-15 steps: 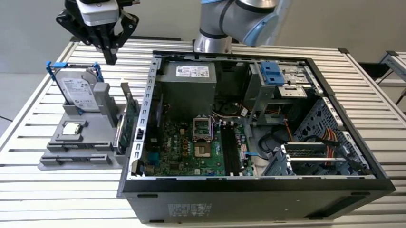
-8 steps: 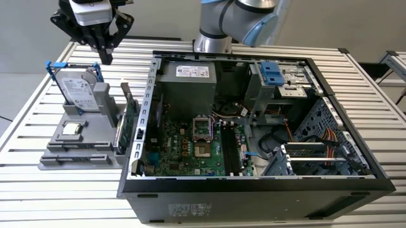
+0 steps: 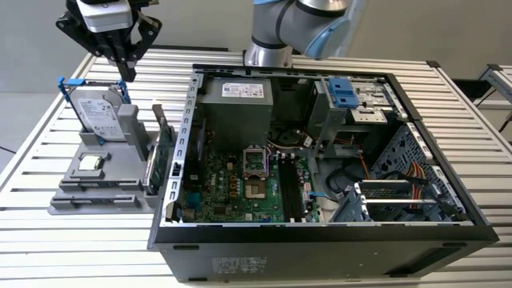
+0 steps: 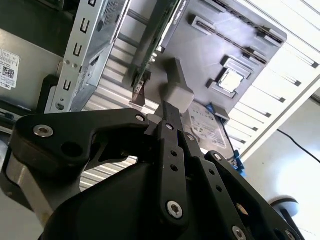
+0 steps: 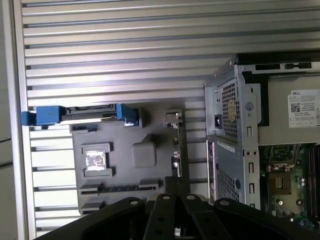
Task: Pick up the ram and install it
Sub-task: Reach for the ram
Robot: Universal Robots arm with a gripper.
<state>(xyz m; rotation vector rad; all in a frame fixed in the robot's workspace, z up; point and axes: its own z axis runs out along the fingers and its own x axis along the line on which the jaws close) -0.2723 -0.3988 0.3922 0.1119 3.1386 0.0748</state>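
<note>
Hovering my gripper over hard drive end of grey parts holder, beside open pc case. Ram looks like thin dark strip standing edge-up in holder slot just beside cpu; hard to confirm from this angle. Judge it light, stiff, thin, fragile: avoid chips and contact edge. Best hold: flat faces near mid-length, gentle squeeze. My jaws closed tip to tip, holding nothing, touching nothing, clear of ram.
</note>
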